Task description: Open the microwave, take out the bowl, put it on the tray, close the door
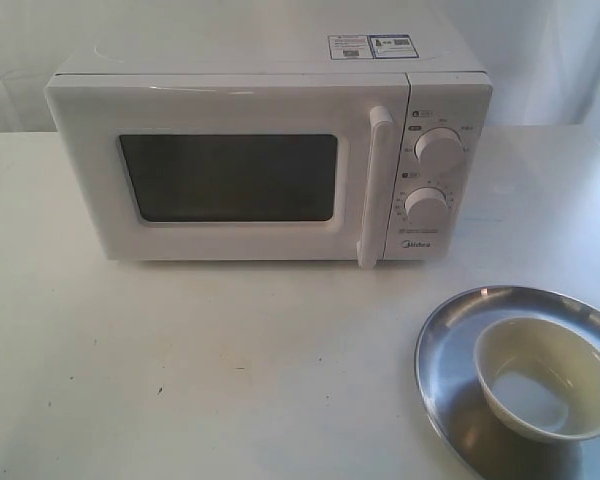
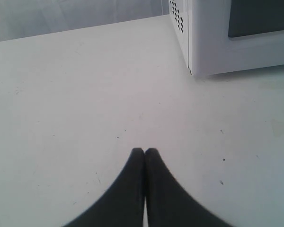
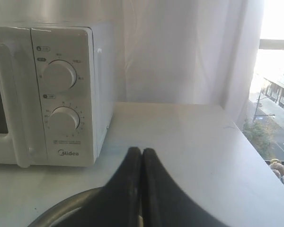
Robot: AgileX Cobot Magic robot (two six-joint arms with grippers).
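Nearest you, the bowl (image 1: 545, 378) sits upright on the tray (image 1: 448, 345). Both stand in front of the microwave (image 1: 230, 62), off toward its knob side, with a strip of bare table (image 1: 180, 370) between the tray's rim and the microwave's front. Your right gripper (image 3: 141, 151) has its two black fingers pressed together tip to tip; it hovers over the tray's rim, pointing past the microwave's knob side. Your left gripper (image 2: 144, 151) is closed the same way, tips touching. It hangs over bare table in front of the microwave's other front corner, the one on the window side, well apart from the casing. Farther back, the door (image 1: 230, 180) is shut flush against the microwave's body. Its dark window faces you, and its vertical white handle (image 1: 375, 185) stands between the window and the two round knobs (image 1: 439, 147). One knob sits above the other. On the microwave's side wall by the left gripper you can see a patch of vent holes (image 2: 177, 14). Stickers (image 1: 370, 46) lie on its top near the front edge, and a pale curtain (image 3: 180, 52) hangs behind the microwave.
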